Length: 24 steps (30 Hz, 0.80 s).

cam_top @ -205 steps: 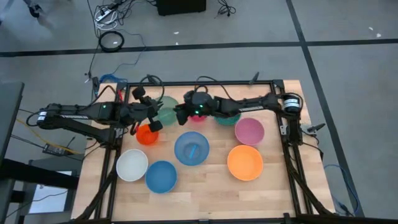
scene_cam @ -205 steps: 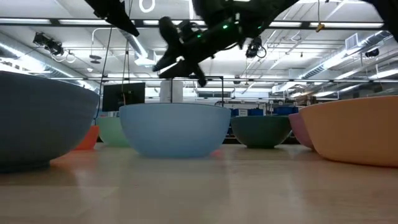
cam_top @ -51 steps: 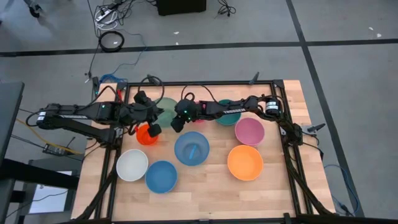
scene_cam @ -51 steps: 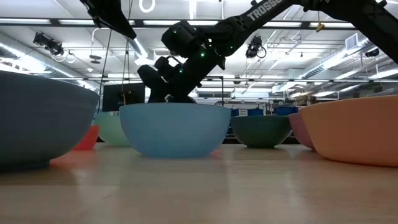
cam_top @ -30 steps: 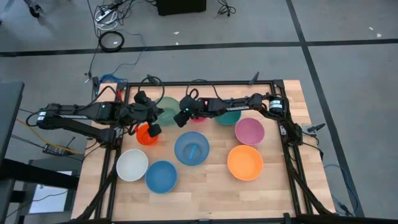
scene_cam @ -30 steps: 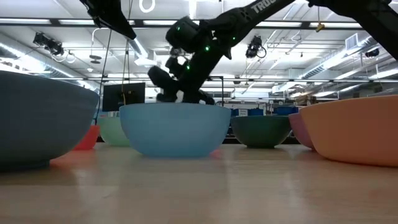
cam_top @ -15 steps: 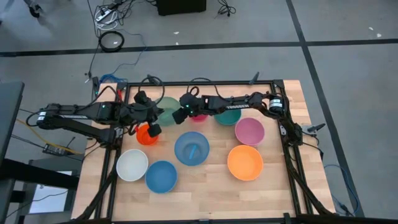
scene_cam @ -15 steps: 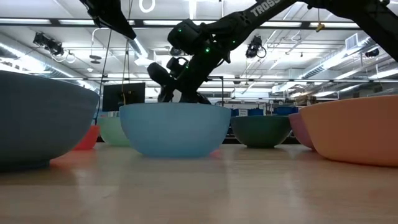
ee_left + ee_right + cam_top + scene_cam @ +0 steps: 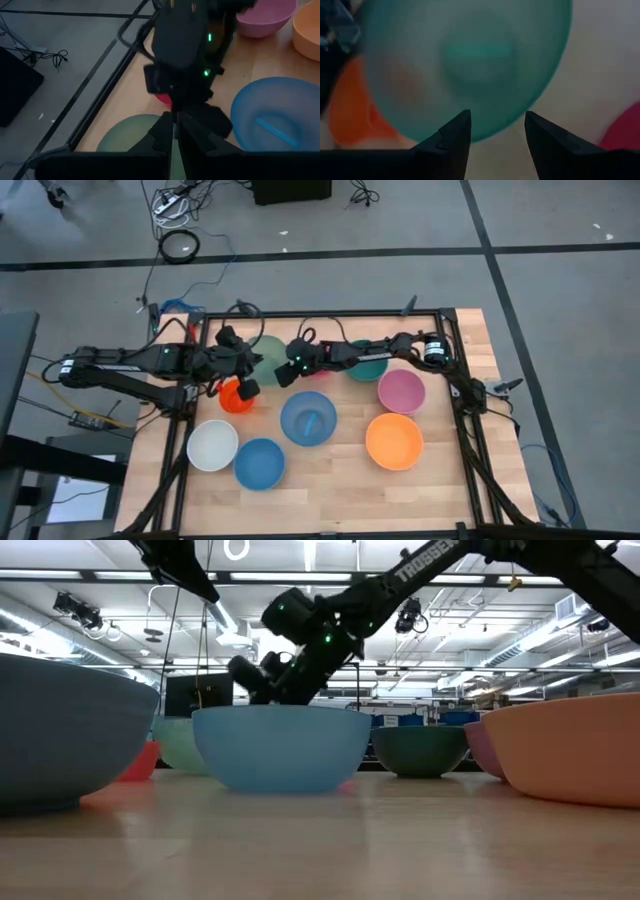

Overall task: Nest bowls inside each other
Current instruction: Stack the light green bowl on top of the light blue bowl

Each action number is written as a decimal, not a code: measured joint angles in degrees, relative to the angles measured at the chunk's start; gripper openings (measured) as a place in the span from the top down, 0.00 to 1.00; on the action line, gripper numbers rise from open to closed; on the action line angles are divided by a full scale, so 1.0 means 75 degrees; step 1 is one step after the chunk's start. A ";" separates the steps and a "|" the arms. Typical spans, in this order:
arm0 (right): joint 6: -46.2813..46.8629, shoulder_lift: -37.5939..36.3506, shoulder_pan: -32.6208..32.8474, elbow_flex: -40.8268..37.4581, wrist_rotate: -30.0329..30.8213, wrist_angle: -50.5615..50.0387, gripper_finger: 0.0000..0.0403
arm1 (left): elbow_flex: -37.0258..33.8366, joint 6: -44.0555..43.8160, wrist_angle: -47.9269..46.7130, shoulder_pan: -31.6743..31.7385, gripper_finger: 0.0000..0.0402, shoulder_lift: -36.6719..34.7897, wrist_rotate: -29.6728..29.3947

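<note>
The right gripper (image 9: 283, 374) has come down toward the green bowl (image 9: 268, 356), fingers (image 9: 451, 137) spread wide and empty over its near rim, so a grab looks imminent. The left gripper (image 9: 247, 376) hovers nearly shut, empty, above the red-orange bowl (image 9: 235, 397). No bowl is nested; the light blue bowl (image 9: 307, 418) holds a blue stick.

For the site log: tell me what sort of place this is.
Probably a robotics lab or workshop in a large industrial hall. A wooden table in a black frame carries two robot arms, loose cables lie on the grey floor, and the low view shows exposed ceiling ducts and strip lights.
</note>
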 joint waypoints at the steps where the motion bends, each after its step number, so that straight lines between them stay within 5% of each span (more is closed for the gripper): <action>1: 0.0005 0.0110 0.0008 -0.0002 0.0003 0.0070 0.57 | 0.0000 -0.0001 -0.0002 -0.0002 0.91 0.0000 0.0064; 8: -0.0097 0.0250 0.0003 -0.0005 0.0256 0.0388 0.61 | 0.0000 -0.0001 -0.0026 -0.0003 0.91 0.0000 0.0379; 16: -0.0515 0.0250 -0.0013 -0.0002 0.0069 0.0693 0.96 | 0.0000 0.0011 -0.0007 -0.0003 0.91 -0.0003 0.0380; 24: -0.0584 0.0250 -0.0013 0.0016 0.0076 0.0892 0.99 | 0.0000 0.0016 -0.0012 -0.0003 0.91 -0.0003 0.0380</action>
